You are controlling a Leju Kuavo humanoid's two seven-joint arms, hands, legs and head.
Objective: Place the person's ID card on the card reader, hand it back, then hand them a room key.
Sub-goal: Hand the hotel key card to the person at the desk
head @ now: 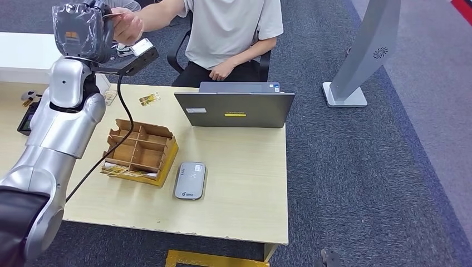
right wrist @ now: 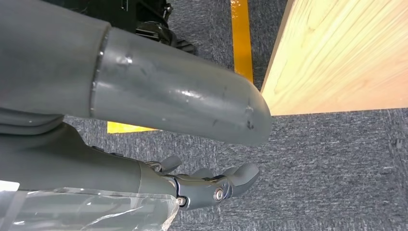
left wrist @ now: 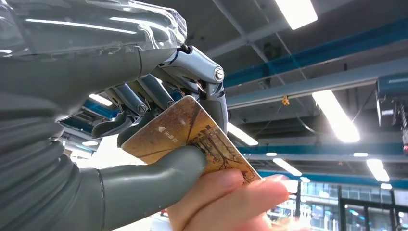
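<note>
We see left hand [left wrist: 159, 139] pinching card [left wrist: 192, 137], person's hand [left wrist: 231, 202] gripping far corner. Card likely light, stiff, slick; hold by edges. Right hand [right wrist: 207, 185] hangs loose, holding nothing.

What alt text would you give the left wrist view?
The left hand pinches a brown card between thumb and fingers while a person's hand grips the card's other end. Behind them are a ceiling with blue beams and strip lights.
</note>
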